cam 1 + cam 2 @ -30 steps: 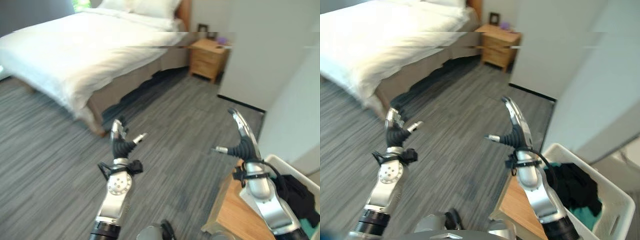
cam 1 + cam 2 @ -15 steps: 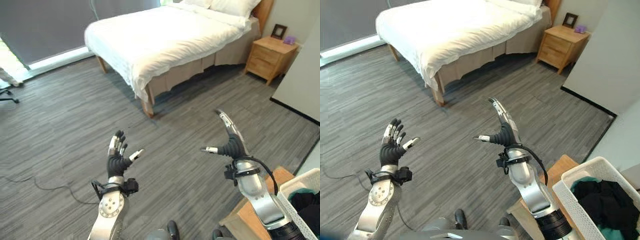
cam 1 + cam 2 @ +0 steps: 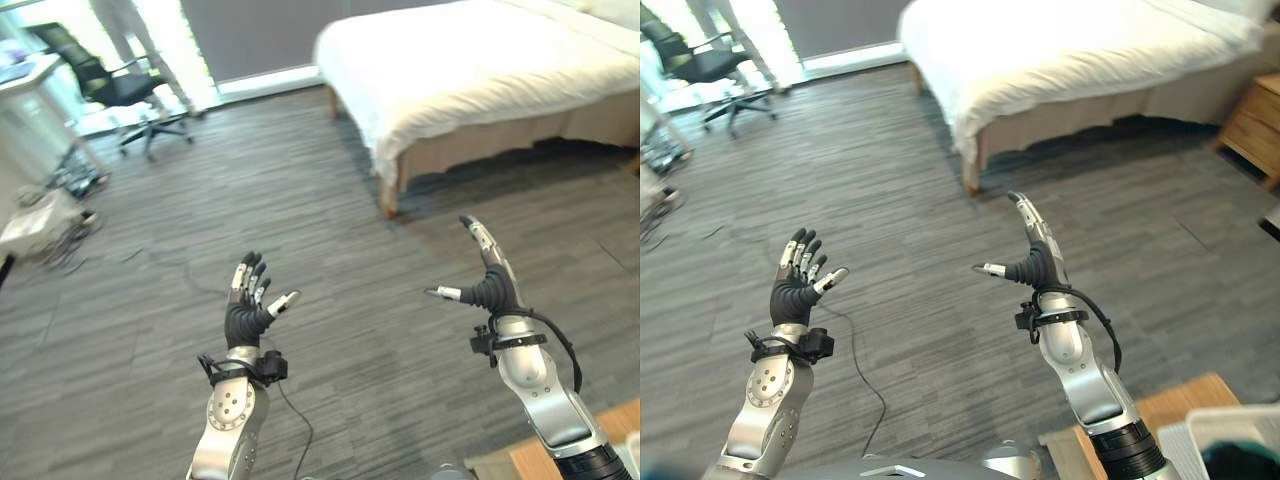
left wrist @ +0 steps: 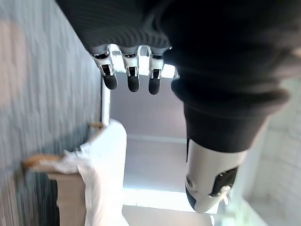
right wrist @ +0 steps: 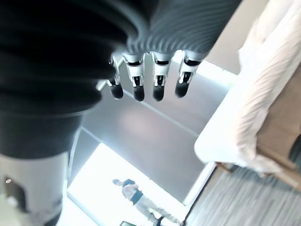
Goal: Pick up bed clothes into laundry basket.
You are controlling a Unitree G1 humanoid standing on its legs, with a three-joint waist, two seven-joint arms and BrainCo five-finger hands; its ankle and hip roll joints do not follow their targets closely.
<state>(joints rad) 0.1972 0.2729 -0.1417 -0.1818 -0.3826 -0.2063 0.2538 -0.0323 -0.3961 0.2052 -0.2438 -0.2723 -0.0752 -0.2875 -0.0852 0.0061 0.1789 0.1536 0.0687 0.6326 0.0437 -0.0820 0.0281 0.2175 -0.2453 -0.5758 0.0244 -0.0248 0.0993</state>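
The bed with white bedding stands at the far right of the grey floor; the laundry basket holding dark clothes sits at the near right corner. Left hand and right hand are raised with fingers spread straight, holding nothing.

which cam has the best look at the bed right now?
Right eye view: the bed shows its white cover, one long side and a corner leg. The left eye view shows less of it, at the upper right. Both wrist views catch part of the bed sideways past the open fingers of the left hand and right hand.
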